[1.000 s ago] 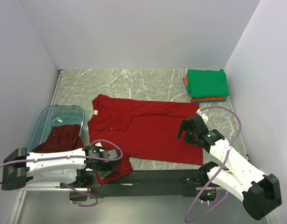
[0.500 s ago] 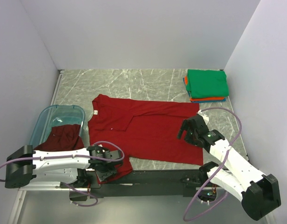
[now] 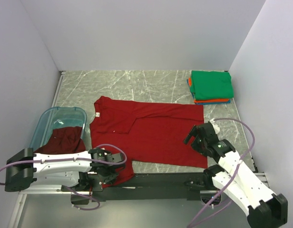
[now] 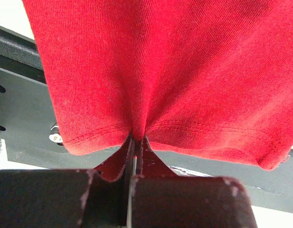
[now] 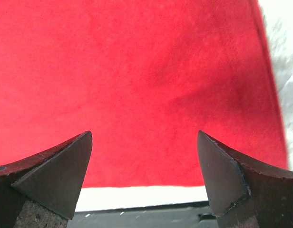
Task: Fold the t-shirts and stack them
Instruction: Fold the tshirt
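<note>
One sleeve end of the red t-shirt [image 3: 151, 130] spread on the tabletop [image 3: 137, 85] is being pinched in the left gripper's [image 4: 135, 140] jaws, the right gripper's [image 5: 144, 137] spread jaws apparently being awaited opposite.

3 plain walls [image 3: 137, 33] of pale lavender-white close in the workspace: 1 at the back and 1 on each side, meeting in straight vertical corners. The table [image 3: 137, 85] has a grey marble-patterned top crossed by thin white veins (clearest toward the back wall). A dark metal frame [image 3: 156, 180] runs along its near edge. The light is soft and even, with faint shadows where the tabletop meets the walls.
</note>
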You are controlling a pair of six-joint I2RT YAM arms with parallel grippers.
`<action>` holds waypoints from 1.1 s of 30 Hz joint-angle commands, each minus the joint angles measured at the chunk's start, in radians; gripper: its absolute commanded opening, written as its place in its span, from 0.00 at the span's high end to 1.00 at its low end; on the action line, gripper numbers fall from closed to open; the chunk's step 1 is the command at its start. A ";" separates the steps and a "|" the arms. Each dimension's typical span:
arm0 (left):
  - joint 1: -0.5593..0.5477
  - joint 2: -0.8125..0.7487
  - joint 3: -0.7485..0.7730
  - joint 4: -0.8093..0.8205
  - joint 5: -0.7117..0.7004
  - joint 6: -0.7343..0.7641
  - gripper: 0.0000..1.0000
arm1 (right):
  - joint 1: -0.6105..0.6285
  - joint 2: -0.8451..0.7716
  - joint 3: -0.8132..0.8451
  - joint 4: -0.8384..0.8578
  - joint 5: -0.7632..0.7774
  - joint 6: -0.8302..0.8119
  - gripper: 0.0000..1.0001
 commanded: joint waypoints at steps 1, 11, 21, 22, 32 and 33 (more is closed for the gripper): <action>-0.003 -0.006 -0.047 0.002 -0.016 -0.026 0.99 | -0.005 -0.063 0.007 -0.069 -0.040 0.111 0.04; -0.003 -0.121 -0.020 -0.038 -0.105 -0.040 1.00 | -0.004 -0.083 -0.023 -0.224 -0.168 0.145 0.03; -0.002 -0.153 0.003 -0.074 -0.151 -0.071 0.99 | -0.004 -0.035 -0.026 -0.280 -0.180 0.166 0.05; -0.002 -0.159 0.002 -0.068 -0.158 -0.069 0.99 | -0.005 -0.035 -0.036 -0.290 -0.190 0.169 0.06; 0.004 -0.205 0.006 -0.090 -0.188 -0.094 1.00 | -0.005 -0.020 -0.121 -0.170 -0.195 0.229 0.12; 0.006 -0.216 0.003 -0.085 -0.189 -0.092 0.99 | -0.005 -0.023 -0.131 -0.167 -0.190 0.232 0.12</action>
